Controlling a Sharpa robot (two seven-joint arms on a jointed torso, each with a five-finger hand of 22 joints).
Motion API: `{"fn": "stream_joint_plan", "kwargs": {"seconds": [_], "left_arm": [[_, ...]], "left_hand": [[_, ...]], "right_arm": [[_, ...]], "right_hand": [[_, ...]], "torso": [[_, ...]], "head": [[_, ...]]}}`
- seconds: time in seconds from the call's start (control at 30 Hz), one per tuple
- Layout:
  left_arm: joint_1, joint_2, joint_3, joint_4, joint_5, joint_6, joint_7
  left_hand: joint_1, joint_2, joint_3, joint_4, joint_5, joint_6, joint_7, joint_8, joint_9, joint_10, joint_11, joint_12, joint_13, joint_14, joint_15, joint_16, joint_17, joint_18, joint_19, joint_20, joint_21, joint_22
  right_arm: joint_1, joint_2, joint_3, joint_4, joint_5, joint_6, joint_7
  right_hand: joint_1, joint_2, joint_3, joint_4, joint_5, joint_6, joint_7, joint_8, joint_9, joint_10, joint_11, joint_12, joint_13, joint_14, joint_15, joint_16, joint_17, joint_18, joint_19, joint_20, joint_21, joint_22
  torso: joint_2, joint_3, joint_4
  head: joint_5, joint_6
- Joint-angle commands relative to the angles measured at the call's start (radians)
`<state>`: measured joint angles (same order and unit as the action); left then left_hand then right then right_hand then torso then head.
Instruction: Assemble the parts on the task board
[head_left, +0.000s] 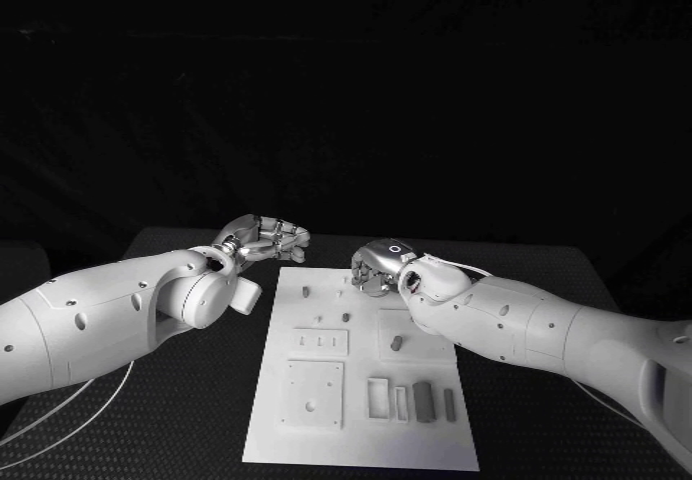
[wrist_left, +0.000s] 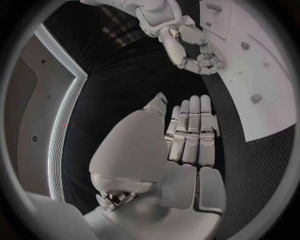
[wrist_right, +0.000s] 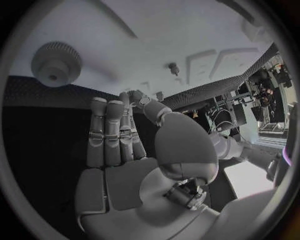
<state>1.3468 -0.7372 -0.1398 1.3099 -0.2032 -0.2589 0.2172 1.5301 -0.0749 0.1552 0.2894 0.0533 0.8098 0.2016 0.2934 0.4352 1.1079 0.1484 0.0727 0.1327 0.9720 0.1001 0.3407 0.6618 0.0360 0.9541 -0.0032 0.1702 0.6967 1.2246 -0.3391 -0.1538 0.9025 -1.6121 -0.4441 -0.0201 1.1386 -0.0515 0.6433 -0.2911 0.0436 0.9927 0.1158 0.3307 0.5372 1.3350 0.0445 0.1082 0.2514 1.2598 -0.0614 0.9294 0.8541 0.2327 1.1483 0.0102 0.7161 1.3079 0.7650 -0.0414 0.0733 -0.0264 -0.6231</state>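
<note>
The white task board (head_left: 361, 440) lies in the middle of the table. Several small grey parts lie or stand on it, among them a peg (head_left: 304, 292), a block (head_left: 397, 343) and a long bar (head_left: 423, 400). My right hand (head_left: 378, 266) is down at the board's far edge, its fingers (wrist_right: 112, 135) closed. A round knurled grey part (wrist_right: 56, 64) sits on the board (wrist_right: 187, 30) beyond those fingers. My left hand (head_left: 264, 238) hangs off the board's far left corner, fingers (wrist_left: 190, 132) straight and together, holding nothing.
Square and slotted recesses (head_left: 315, 392) are set into the near half of the board. Black table (head_left: 188, 420) surrounds the board on both sides. White cables (head_left: 58, 415) run along the near left.
</note>
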Motion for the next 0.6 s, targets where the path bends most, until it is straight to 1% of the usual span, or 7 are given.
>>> {"fn": "stream_joint_plan", "kwargs": {"seconds": [0.03, 0.1, 0.17, 0.23, 0.37, 0.5, 0.6], "left_arm": [[0.002, 0.008, 0.001, -0.002, 0.002, 0.01, 0.009], [0.002, 0.009, 0.001, -0.003, 0.003, 0.01, 0.009], [0.002, 0.009, 0.001, -0.004, 0.003, 0.011, 0.009], [0.002, 0.01, 0.001, -0.003, 0.003, 0.012, 0.009], [0.002, 0.014, 0.001, -0.005, 0.003, 0.012, 0.008], [0.002, 0.017, 0.001, -0.005, 0.003, 0.014, 0.009], [0.002, 0.018, 0.001, -0.007, 0.003, 0.016, 0.008]], "left_hand": [[-0.006, -0.003, 0.006, 0.0, 0.006, -0.006, 0.0, -0.005, -0.002, 0.0, 0.005, -0.004, -0.001, 0.002, 0.002, -0.004, 0.002, 0.006, 0.001, 0.005, -0.006, 0.001], [-0.006, -0.003, 0.006, 0.0, 0.006, -0.006, 0.0, -0.006, -0.002, 0.0, 0.005, -0.004, -0.001, 0.002, 0.002, -0.004, 0.002, 0.006, 0.001, 0.005, -0.006, 0.001], [-0.006, -0.003, 0.006, 0.0, 0.006, -0.007, 0.0, -0.006, -0.002, 0.0, 0.005, -0.004, -0.001, 0.002, 0.002, -0.004, 0.002, 0.006, 0.001, 0.005, -0.006, 0.001], [-0.006, -0.002, 0.006, 0.0, 0.006, -0.007, 0.0, -0.006, -0.002, 0.0, 0.005, -0.004, -0.001, 0.002, 0.002, -0.004, 0.002, 0.006, 0.001, 0.005, -0.007, 0.001], [-0.006, -0.002, 0.007, 0.0, 0.006, -0.007, 0.0, -0.006, -0.002, 0.0, 0.005, -0.004, -0.001, 0.002, 0.002, -0.004, 0.002, 0.006, 0.0, 0.005, -0.007, 0.001], [-0.006, -0.002, 0.007, 0.0, 0.006, -0.007, 0.0, -0.006, -0.002, 0.0, 0.005, -0.004, -0.001, 0.002, 0.002, -0.005, 0.003, 0.006, 0.0, 0.005, -0.007, 0.001], [-0.006, -0.002, 0.007, 0.0, 0.006, -0.007, 0.0, -0.006, -0.002, 0.0, 0.005, -0.004, -0.001, 0.002, 0.002, -0.005, 0.003, 0.006, 0.001, 0.005, -0.007, 0.002]], "right_arm": [[0.0, 0.013, 0.0, -0.014, -0.043, -0.041, -0.022], [0.0, 0.024, 0.0, -0.024, -0.052, -0.044, -0.028], [-0.001, 0.031, 0.0, -0.034, -0.054, -0.049, -0.026], [-0.001, 0.039, 0.0, -0.043, -0.053, -0.051, -0.016], [-0.002, 0.058, 0.0, -0.065, -0.053, -0.052, -0.013], [-0.002, 0.07, 0.0, -0.069, -0.058, -0.052, -0.014], [-0.003, 0.078, 0.0, -0.076, -0.051, -0.047, -0.016]], "right_hand": [[-0.005, -0.003, 0.006, 0.0, 0.004, 0.008, 0.002, 0.006, 0.014, 0.007, 0.001, 0.002, 0.002, -0.002, -0.002, 0.004, 0.001, 0.029, -0.003, -0.004, 0.005, 0.026], [-0.004, -0.003, 0.006, 0.0, 0.004, 0.009, 0.002, 0.006, 0.014, 0.007, 0.001, 0.002, 0.002, -0.002, -0.002, 0.005, 0.002, 0.029, -0.004, -0.004, 0.007, 0.026], [-0.004, -0.004, 0.006, 0.0, 0.004, 0.009, 0.002, 0.007, 0.015, 0.008, 0.001, 0.002, 0.003, -0.002, -0.002, 0.006, 0.002, 0.029, -0.004, -0.005, 0.009, 0.026], [-0.004, -0.005, 0.007, 0.0, 0.004, 0.009, 0.002, 0.007, 0.015, 0.008, 0.001, 0.002, 0.003, -0.002, -0.003, 0.006, 0.003, 0.029, -0.004, -0.005, 0.009, 0.025], [-0.003, -0.005, 0.007, 0.0, 0.004, 0.009, 0.002, 0.007, 0.015, 0.008, 0.001, 0.001, 0.003, -0.003, -0.003, 0.006, 0.003, 0.029, -0.004, -0.005, 0.011, 0.025], [-0.002, -0.005, 0.008, 0.0, 0.004, 0.009, 0.002, 0.006, 0.015, 0.008, 0.001, 0.001, 0.004, -0.003, -0.003, 0.007, 0.003, 0.029, -0.004, -0.005, 0.012, 0.025], [-0.002, -0.006, 0.008, 0.0, 0.004, 0.009, 0.002, 0.006, 0.015, 0.008, 0.001, 0.001, 0.004, -0.003, -0.003, 0.007, 0.003, 0.029, -0.004, -0.005, 0.012, 0.025]], "torso": [[0.001, -0.0009, 0.0011], [0.001, -0.0011, 0.0024], [0.001, -0.0001, 0.001], [0.001, -0.0001, 0.0005], [0.001, -0.0011, 0.0007], [0.001, -0.0017, 0.0017], [0.001, -0.0009, 0.0011]], "head": [[-0.002, 0.002], [-0.003, 0.004], [-0.001, 0.005], [-0.001, 0.006], [0.001, 0.006], [0.003, 0.007], [0.005, 0.007]]}}
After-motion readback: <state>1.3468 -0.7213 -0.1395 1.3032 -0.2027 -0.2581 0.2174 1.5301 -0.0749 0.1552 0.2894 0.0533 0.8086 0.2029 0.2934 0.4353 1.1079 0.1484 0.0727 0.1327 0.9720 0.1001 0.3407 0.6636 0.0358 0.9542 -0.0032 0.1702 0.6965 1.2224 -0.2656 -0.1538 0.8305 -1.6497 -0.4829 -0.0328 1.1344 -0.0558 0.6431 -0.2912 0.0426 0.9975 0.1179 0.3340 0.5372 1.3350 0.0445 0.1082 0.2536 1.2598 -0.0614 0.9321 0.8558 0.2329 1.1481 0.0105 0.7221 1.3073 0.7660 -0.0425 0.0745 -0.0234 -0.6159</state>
